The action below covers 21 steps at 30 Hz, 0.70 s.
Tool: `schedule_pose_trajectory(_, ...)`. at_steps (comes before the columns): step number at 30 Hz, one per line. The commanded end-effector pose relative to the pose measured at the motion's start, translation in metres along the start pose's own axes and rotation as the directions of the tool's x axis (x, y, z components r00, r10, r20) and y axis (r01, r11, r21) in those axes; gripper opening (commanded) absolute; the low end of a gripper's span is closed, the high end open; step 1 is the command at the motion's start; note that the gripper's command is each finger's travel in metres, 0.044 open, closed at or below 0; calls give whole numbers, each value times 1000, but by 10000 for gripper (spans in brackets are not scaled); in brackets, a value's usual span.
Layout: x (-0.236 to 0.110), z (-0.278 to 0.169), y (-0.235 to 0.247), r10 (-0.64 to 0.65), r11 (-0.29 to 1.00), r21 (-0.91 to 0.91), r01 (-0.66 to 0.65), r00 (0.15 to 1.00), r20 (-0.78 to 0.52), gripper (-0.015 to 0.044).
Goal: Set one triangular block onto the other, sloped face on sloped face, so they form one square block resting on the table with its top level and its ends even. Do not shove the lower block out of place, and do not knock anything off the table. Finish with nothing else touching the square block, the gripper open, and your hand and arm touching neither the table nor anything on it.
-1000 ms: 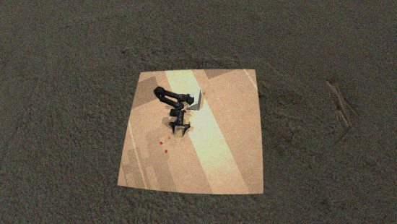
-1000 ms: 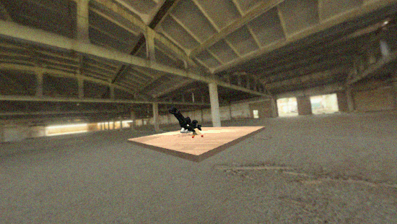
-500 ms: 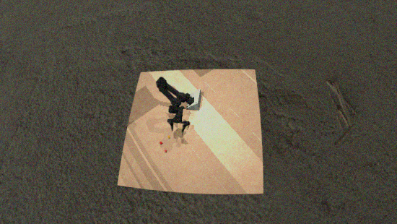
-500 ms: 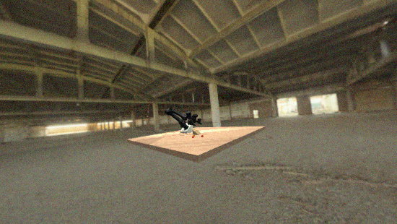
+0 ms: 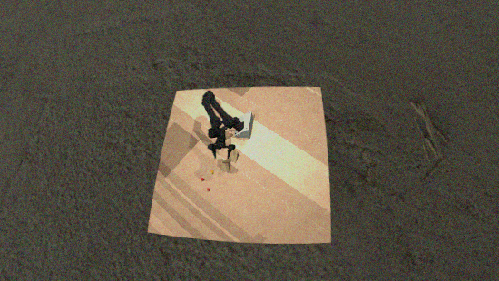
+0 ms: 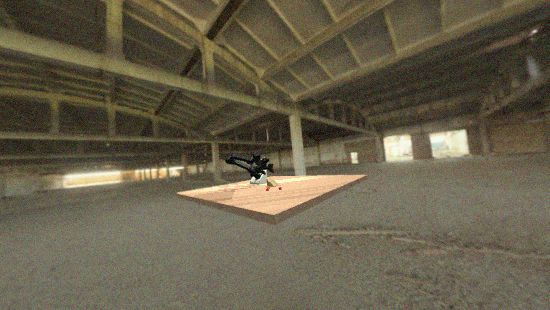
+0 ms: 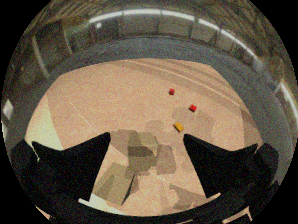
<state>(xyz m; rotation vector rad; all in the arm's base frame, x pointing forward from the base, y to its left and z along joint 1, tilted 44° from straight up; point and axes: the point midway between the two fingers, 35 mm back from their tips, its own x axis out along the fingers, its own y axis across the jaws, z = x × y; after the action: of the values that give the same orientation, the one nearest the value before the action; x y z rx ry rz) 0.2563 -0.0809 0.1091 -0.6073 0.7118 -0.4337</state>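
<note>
Two tan triangular blocks lie close together on the wooden table (image 5: pixel 272 213) (image 6: pixel 260 207). One block (image 5: pixel 233 156) (image 7: pixel 141 151) is just below my fingers. The other block (image 5: pixel 225 166) (image 7: pixel 115 184) lies beside it, nearer the table's front. They blend with the table, so I cannot tell how their sloped faces sit. My gripper (image 5: pixel 223 150) (image 7: pixel 148 137) (image 6: pixel 261 173) is open and empty. It hangs just above the blocks, with both dark fingers astride them in the wrist view.
Two small red cubes (image 5: pixel 202 179) (image 5: pixel 208 189) (image 7: pixel 170 91) (image 7: pixel 193 108) and a small yellow cube (image 5: pixel 211 172) (image 7: pixel 178 127) lie just left of the blocks and toward the front. A light grey slab (image 5: pixel 245 125) (image 6: pixel 258 180) stands beside the arm behind them.
</note>
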Motion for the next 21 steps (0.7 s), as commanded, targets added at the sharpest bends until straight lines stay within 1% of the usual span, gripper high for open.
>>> schedule_pose_trajectory(1, -17, -31, -4, 62, 998, 11, -62, 994, -87, 440)
schedule_pose_trajectory(4, -29, -51, -5, 98, 995, 21, -96, 985, -143, 440)
schedule_pose_trajectory(10, -30, -52, -5, 101, 995, 22, -99, 984, -147, 440)
schedule_pose_trajectory(21, 7, -49, -1, 104, 994, 25, -102, 983, -153, 440)
